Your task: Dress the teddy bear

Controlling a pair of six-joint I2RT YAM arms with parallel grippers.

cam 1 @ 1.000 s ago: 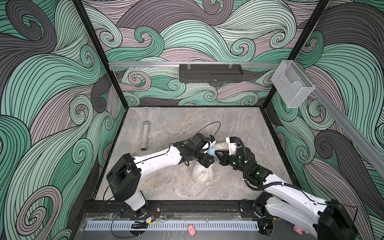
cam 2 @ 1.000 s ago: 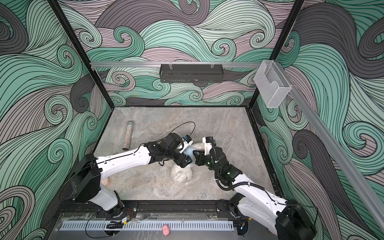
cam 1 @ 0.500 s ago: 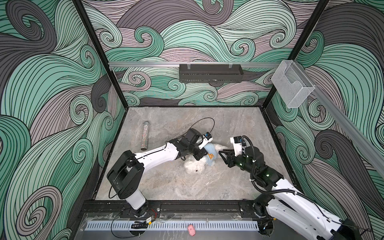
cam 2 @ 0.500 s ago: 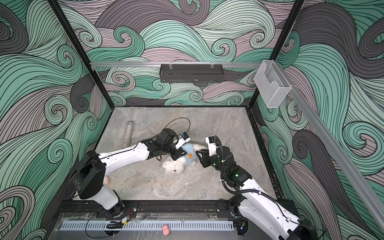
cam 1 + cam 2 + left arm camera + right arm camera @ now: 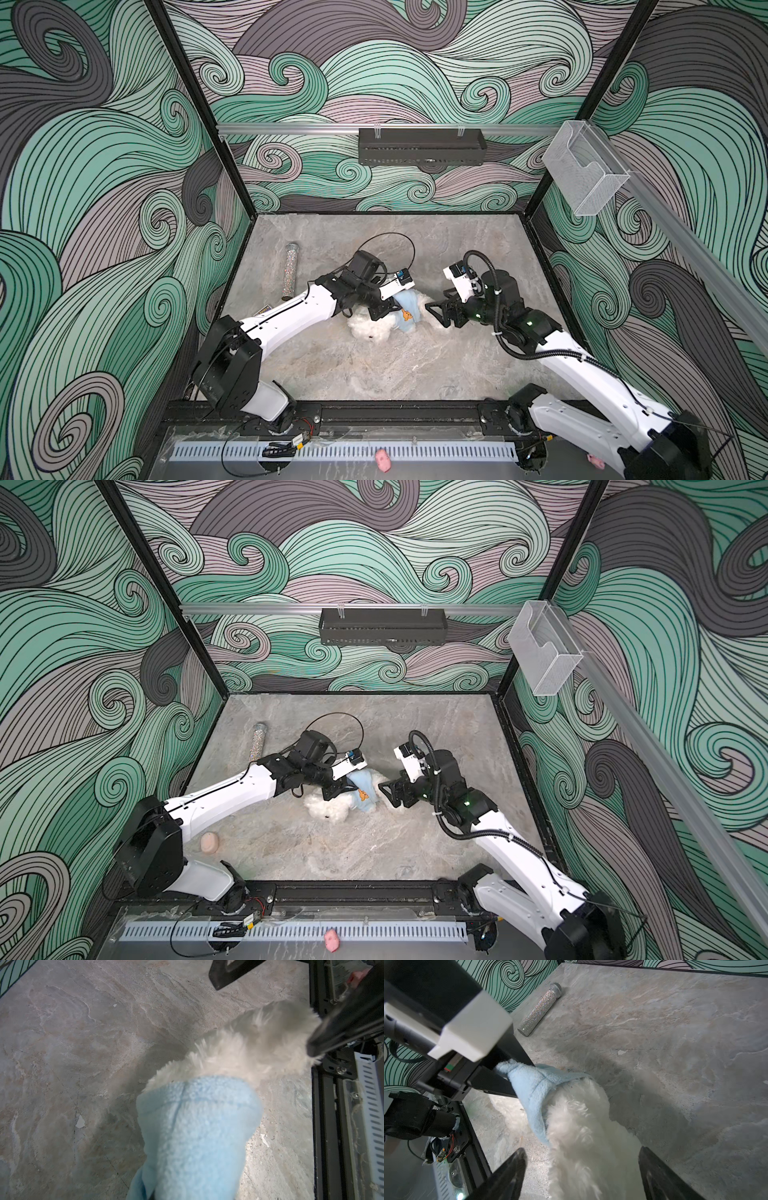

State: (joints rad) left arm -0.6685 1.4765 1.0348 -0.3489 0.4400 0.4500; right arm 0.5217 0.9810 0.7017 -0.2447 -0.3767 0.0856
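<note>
The teddy bear (image 5: pixel 372 328) (image 5: pixel 328 810), fluffy and white, is held up over the stone floor. A light blue fleece garment (image 5: pixel 408 309) (image 5: pixel 363 791) with an orange motif covers part of its body. My left gripper (image 5: pixel 384 309) (image 5: pixel 517 1078) is shut on a bunched edge of this garment (image 5: pixel 533 1088). In the left wrist view the blue garment (image 5: pixel 197 1126) hides my own jaws, with white fur (image 5: pixel 249 1043) beyond it. My right gripper (image 5: pixel 436 313) (image 5: pixel 582 1150) stands open, and a furry part of the bear (image 5: pixel 579 1126) lies between its fingers (image 5: pixel 512 1172).
A glittery microphone (image 5: pixel 291 270) (image 5: pixel 539 1009) lies near the left wall. A peach round thing (image 5: pixel 210 842) sits by the left arm's base. Small pink toys (image 5: pixel 382 459) (image 5: pixel 594 459) lie outside the front rail. On the walls hang a black tray (image 5: pixel 419 145) and a clear bin (image 5: pixel 584 166).
My left gripper closed on the blue garment. My right gripper opened and rose a little. The bear shifted left, held above the floor.
</note>
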